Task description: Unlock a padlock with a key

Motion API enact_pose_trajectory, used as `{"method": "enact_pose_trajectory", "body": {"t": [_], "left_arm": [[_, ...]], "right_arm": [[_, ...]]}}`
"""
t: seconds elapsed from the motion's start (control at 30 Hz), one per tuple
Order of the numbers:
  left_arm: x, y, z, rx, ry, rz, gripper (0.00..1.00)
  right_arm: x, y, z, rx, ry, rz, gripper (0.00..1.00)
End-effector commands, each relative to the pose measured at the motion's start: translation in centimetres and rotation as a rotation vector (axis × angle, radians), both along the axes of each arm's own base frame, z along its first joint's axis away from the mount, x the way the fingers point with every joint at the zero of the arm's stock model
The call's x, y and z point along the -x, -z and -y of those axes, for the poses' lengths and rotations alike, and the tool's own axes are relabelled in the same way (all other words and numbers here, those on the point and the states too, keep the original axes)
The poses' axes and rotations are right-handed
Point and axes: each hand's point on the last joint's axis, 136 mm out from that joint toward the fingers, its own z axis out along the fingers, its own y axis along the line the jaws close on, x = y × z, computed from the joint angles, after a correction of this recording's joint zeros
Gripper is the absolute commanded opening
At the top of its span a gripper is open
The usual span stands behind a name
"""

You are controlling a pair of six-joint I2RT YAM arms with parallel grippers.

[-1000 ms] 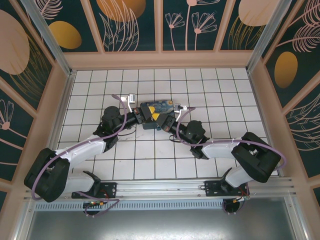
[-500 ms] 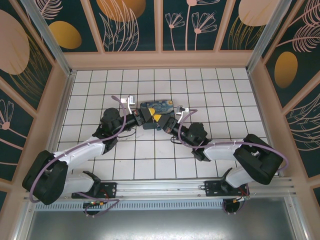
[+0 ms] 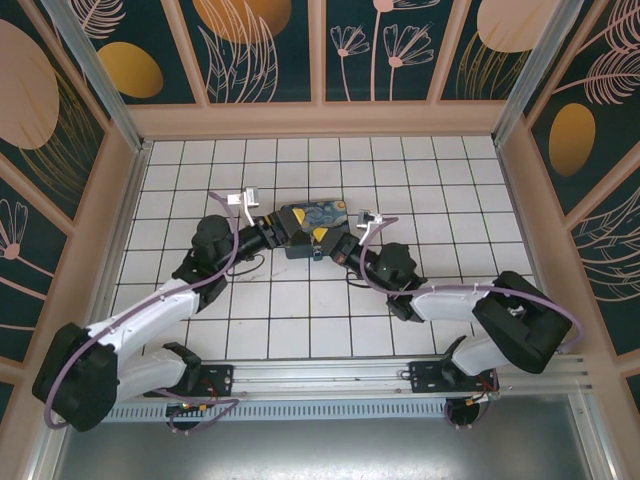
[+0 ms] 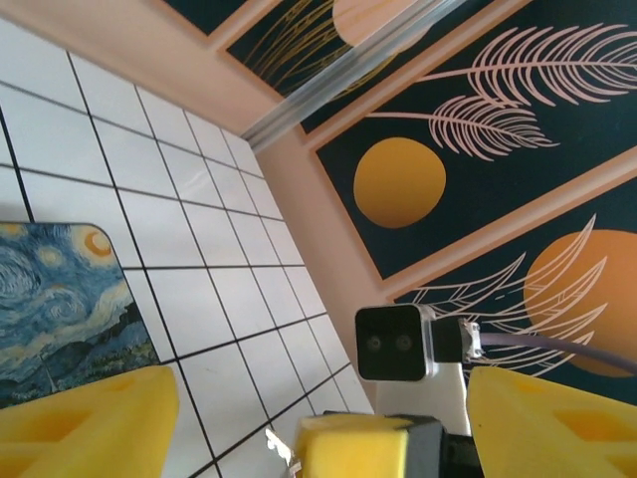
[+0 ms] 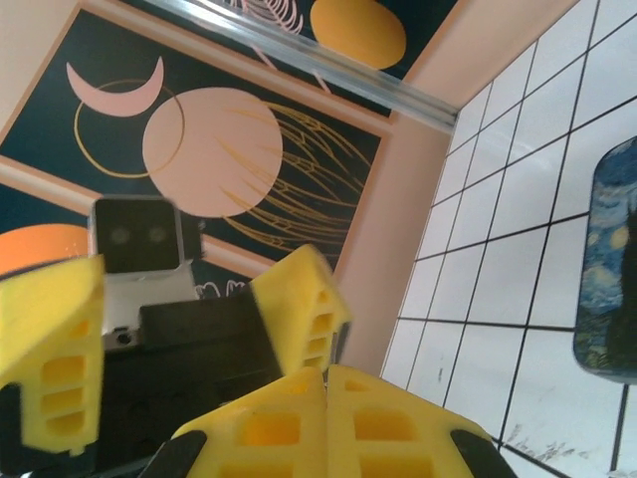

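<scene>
Above the swirl-painted box the right gripper, pinched closed, noses tip-first into the wide-spread left gripper facing it; whether key or padlock sits between them, I cannot tell.

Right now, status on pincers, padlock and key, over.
Left pincer open. Right pincer shut, tip pointed into the left's gap. Padlock and key too small to make out. Starry painted box well below both tips.
</scene>
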Motion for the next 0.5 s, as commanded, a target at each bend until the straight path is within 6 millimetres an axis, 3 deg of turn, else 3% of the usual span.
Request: {"method": "enact_pose_trajectory", "body": {"t": [0.0, 0.2, 0.47], "left_arm": [[0.3, 0.5, -0.8, -0.058, -0.026, 0.005, 0.82], [1.8, 5.0, -1.5, -0.212, 0.005, -0.049, 0.88], [3.4, 10.4, -2.0, -0.267, 0.032, -0.126, 0.88]], "right_arm": [[-0.7, -0.7, 1.0, 0.025, 0.024, 0.021, 0.00], [-3.9, -0.7, 1.5, 0.145, 0.031, 0.003, 0.00], [-8.7, 1.7, 0.7, 0.250, -0.028, -0.062, 0.00]]}}
